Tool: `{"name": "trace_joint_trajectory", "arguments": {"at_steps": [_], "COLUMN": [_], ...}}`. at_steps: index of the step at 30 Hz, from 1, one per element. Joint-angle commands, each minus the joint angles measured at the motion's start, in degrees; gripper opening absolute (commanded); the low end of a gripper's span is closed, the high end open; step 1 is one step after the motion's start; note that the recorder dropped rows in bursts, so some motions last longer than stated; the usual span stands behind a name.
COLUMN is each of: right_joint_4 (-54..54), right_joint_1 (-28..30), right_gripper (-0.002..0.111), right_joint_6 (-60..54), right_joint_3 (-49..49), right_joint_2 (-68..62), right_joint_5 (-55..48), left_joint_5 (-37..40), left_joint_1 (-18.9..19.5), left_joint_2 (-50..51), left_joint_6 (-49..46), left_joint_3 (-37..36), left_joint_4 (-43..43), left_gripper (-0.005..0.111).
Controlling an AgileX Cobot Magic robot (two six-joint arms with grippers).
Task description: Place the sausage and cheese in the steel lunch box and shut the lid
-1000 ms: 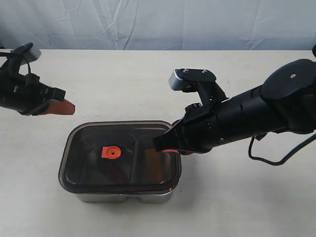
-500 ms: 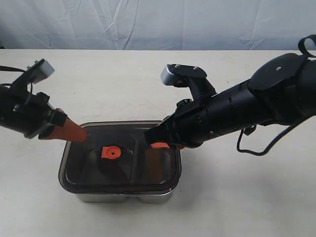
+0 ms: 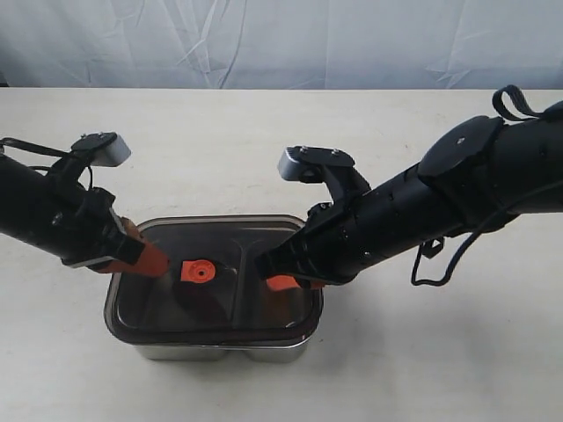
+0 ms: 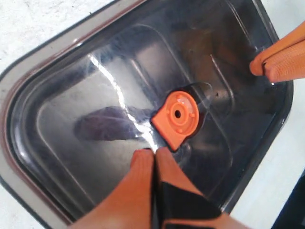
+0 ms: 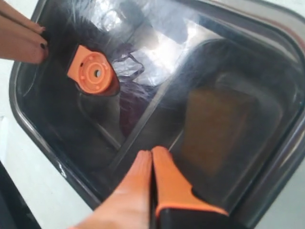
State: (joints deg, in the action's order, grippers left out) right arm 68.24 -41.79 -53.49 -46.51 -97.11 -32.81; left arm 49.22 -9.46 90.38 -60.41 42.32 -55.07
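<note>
The steel lunch box (image 3: pixel 220 352) stands near the table's front with the dark lid (image 3: pixel 220 309) lying on it. The lid's orange valve tab (image 3: pixel 197 272) sits at its centre. Through the lid a dim reddish shape, the sausage (image 5: pixel 131 112), shows in one compartment. A dull brown block, the cheese (image 5: pixel 219 124), shows in the other. My left gripper (image 3: pixel 159 264) is shut, its tips on the lid just left of the tab (image 4: pixel 177 116). My right gripper (image 3: pixel 280 282) is shut too, tips (image 5: pixel 152 151) on the lid over the cheese's compartment.
The pale table (image 3: pixel 422 352) runs all round the box, with a white cloth backdrop (image 3: pixel 281 44) behind it. The right arm's black cable (image 3: pixel 440 264) loops beside the arm.
My left gripper has swung in from the left and come down onto the lid beside the tab. My right gripper has slid a little further left over the lid.
</note>
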Motion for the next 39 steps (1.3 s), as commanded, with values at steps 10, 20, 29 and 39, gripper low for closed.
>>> {"name": "trace_joint_trajectory", "arguments": {"at_steps": [10, 20, 29, 39], "right_joint_4": [-0.73, -11.25, -11.67, -12.92], "right_joint_1": [-2.29, -2.29, -2.29, -2.29], "right_gripper": [-0.001, -0.001, -0.001, -0.001], "right_joint_6": [-0.37, 10.53, 10.68, 10.68], "right_joint_3": [0.01, 0.01, 0.01, -3.29], "right_joint_2": [-2.35, -2.35, -0.66, 2.26], "right_joint_5": [0.77, 3.14, 7.12, 8.75], "left_joint_5": [0.03, -0.21, 0.16, 2.27], "left_joint_1": [-0.34, -0.34, -0.34, -0.34], "left_joint_2": [5.64, 6.9, 7.65, 7.53], "left_joint_6": [-0.08, -0.08, -0.08, -0.21], "left_joint_3": [-0.17, -0.17, -0.17, 0.37], "left_joint_4": [-0.31, -0.67, -1.41, -3.51], "left_gripper": [0.0, 0.0, 0.0, 0.0]}}
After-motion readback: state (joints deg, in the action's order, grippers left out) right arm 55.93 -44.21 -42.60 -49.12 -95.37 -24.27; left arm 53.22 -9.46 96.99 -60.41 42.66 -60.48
